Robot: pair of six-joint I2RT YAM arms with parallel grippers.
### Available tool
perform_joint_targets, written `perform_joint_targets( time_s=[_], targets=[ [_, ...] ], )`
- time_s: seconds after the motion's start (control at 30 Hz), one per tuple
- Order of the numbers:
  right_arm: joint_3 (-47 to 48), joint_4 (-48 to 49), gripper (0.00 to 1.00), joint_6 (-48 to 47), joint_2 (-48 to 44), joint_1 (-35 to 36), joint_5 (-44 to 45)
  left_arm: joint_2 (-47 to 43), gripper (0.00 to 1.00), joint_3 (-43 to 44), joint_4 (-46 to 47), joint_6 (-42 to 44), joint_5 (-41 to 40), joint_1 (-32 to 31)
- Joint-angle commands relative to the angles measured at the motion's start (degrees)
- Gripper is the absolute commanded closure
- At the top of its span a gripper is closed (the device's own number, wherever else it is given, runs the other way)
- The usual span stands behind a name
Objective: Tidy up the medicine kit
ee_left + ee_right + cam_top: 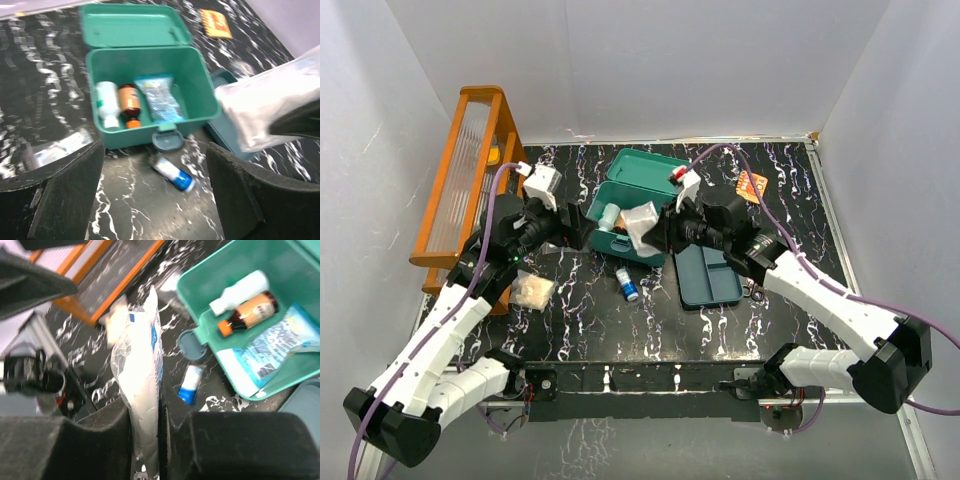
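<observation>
Medicine kit (198,79), its bottle labels (129,102) illegible.

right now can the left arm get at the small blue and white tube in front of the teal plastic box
Probably yes: the left end effector is open and empty, and the small blue-and-white tube lies uncovered just ahead.

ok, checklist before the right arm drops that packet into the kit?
1. Right fingers shut on packet: ok.
2. Left fingers open, empty: ok.
3. Medicine kit lid up: ok.
4. Bare floor right of blue sachet for the packet: ok.
5. Tray insert out, on table: ok.
6. Blue-white tube inside kit: not ok, it lies on the table in front.
</observation>
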Motion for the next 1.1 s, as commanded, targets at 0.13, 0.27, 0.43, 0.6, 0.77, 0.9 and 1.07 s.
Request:
perform_joint_targets(
  time_s=[0.13, 0.27, 0.43, 0.6, 0.77, 0.9, 1.07],
  targets=[
    [10.9, 1.5, 0.82, 19.0, 7.0, -0.2, 22.1, -4.2, 0.19, -8.6, 13.8, 0.1, -17.9, 0.1],
    [13.1, -1.6, 0.90, 26.9, 11.3, -0.1, 28.7, -4.8, 0.19, -12.4, 14.4, 1.4, -19.1, 0.1],
    [17.8, -5.8, 0.94, 28.2, 19.8, -0.1, 31.7, -4.3, 0.18, -13.1, 14.5, 0.2, -18.3, 0.2],
    [20.8, -7.8, 0.94, 29.8, 24.7, -0.1, 36.5, -3.2, 0.18, -12.9, 14.1, -0.7, -15.8, 0.1],
    [20.4, -8.8, 0.91, 31.8, 27.7, -0.1, 39.7, -2.5, 0.18, -13.1, 14.2, -1.5, -15.6, 0.2],
    [19.9, -7.0, 0.91, 32.0, 29.1, 0.0, 39.8, -2.2, 0.18, -12.9, 14.0, -2.1, -15.3, 0.1],
    [22.6, -7.9, 0.90, 33.2, 33.1, 0.0, 39.6, -2.4, 0.18, -13.2, 14.4, -2.3, -15.0, 0.1]
  ],
)
